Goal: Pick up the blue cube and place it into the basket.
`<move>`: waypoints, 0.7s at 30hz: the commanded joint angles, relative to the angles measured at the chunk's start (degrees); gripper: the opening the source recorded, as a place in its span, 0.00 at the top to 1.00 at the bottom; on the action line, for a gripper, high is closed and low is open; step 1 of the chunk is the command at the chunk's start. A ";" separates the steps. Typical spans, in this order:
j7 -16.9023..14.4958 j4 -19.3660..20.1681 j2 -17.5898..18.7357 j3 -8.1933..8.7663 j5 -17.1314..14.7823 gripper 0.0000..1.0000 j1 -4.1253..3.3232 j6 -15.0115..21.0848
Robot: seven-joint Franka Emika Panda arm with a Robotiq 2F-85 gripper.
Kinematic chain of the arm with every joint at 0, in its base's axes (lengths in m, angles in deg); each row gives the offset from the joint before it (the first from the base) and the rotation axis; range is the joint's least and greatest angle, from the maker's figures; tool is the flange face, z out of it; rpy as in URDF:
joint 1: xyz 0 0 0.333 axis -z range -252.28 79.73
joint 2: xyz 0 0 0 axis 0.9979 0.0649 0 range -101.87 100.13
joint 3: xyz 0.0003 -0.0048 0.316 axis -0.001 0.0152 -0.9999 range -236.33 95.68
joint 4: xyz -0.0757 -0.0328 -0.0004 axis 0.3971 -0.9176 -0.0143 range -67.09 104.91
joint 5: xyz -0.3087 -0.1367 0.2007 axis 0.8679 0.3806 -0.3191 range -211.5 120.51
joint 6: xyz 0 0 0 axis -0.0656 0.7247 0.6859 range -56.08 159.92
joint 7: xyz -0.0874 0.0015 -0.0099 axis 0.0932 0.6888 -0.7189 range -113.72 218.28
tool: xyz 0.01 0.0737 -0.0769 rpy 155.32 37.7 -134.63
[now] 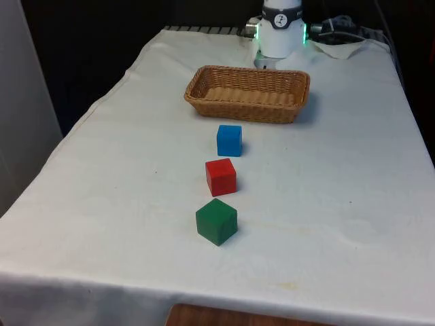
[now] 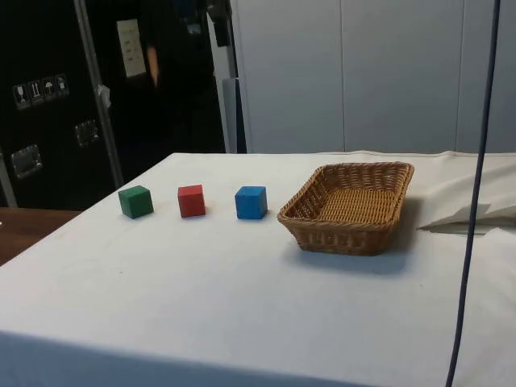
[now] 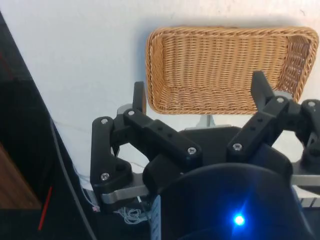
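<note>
While the fingers (image 3: pixel 200 97) hang spread above the basket (image 1: pixel 249 93), the blue cube (image 1: pixel 229 140) looks light, rigid, best pinched across opposite flat faces.

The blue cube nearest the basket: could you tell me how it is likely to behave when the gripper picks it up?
The blue cube looks solid with flat faces, so it probably stays rigid and will not roll. Its painted faces may be a little slick, so a centred grip on parallel sides seems safest. It sits apart from the red cube, so grasping it should not disturb that one.
</note>
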 commanded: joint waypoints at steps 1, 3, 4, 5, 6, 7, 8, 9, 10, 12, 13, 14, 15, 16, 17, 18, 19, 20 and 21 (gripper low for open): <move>0.06 0.69 0.17 -0.06 0.17 0.00 -0.06 1.32; 0.11 0.97 0.29 -0.06 0.23 0.00 -0.06 1.72; 0.11 1.26 0.34 -0.06 0.29 0.00 -0.11 2.12; 0.17 1.60 0.46 -0.06 0.40 0.00 -0.11 2.58; 0.23 1.95 0.52 -0.06 0.52 0.00 -0.11 3.04; 0.23 2.23 0.52 -0.06 0.63 0.00 -0.11 3.44; 0.34 2.98 0.52 -0.06 0.92 0.00 -0.11 4.41; 0.34 3.32 0.46 -0.06 1.09 0.00 -0.11 4.87; 0.40 3.72 0.46 -0.06 1.20 0.00 -0.11 5.33; 0.46 4.01 0.40 -0.06 1.38 0.00 -0.11 5.67; 0.40 4.41 0.34 0.00 1.43 0.00 -0.11 6.25; 0.40 4.87 0.29 0.00 1.55 0.00 -0.11 6.76; 0.34 5.27 0.17 0.00 1.60 0.00 -0.06 7.28; 0.34 5.67 0.11 0.00 1.66 0.00 -0.06 7.79; 0.17 6.13 0.00 0.11 1.78 0.00 0.06 8.37; 0.00 7.10 -0.23 0.29 1.95 0.00 0.17 9.40; -0.11 7.56 -0.40 0.40 2.06 0.00 0.17 9.91; -0.40 8.08 -0.57 0.63 2.12 0.00 0.23 10.49; -0.63 8.59 -0.74 0.80 2.12 0.00 0.29 11.06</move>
